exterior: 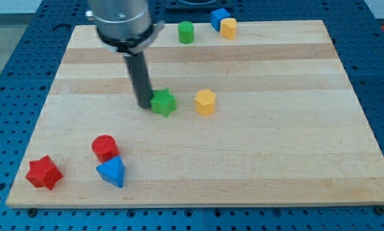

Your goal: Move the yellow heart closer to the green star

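The green star (163, 102) lies near the middle of the wooden board (275, 147). My tip (143, 104) stands just to the star's left, touching it or nearly so. A yellow block (228, 28) that looks like the heart sits at the view's top, touching a blue cube (219, 17) on its upper left. It is far from the star, up and to the right. A second yellow block (205, 102), with flat angular sides, lies a short gap to the star's right.
A green cylinder (186, 32) stands at the top, left of the blue cube. At the bottom left are a red cylinder (104, 147), a blue triangle (111, 172) and a red star (43, 172).
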Motion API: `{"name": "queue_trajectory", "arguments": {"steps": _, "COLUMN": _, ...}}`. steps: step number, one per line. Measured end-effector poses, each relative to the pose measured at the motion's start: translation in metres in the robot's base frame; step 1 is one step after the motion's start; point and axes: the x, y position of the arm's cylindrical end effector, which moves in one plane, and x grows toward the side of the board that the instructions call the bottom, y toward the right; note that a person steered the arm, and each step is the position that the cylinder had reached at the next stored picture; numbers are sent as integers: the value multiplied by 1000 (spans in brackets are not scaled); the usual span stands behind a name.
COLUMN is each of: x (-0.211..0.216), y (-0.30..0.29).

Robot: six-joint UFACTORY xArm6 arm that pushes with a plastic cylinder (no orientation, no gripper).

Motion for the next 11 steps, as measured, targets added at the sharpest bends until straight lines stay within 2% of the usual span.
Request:
{"name": "queue_trajectory", "arguments": {"steps": 1, "x": 0, "y": 39}}
{"name": "queue_trajectory", "arguments": {"steps": 2, "x": -6, "y": 34}}
{"name": "queue_trajectory", "arguments": {"steps": 3, "x": -48, "y": 20}}
{"name": "queue_trajectory", "arguments": {"steps": 4, "x": -89, "y": 56}}
{"name": "queue_trajectory", "arguments": {"steps": 6, "x": -156, "y": 209}}
{"name": "queue_trajectory", "arguments": {"steps": 7, "x": -201, "y": 253}}
{"name": "queue_trajectory", "arguments": {"steps": 8, "x": -227, "y": 256}}
{"name": "queue_trajectory", "arguments": {"steps": 9, "x": -233, "y": 201}}
{"name": "queue_trajectory", "arguments": {"steps": 10, "x": -221, "y": 147}}
{"name": "queue_trajectory", "arguments": {"steps": 11, "x": -166, "y": 101}}
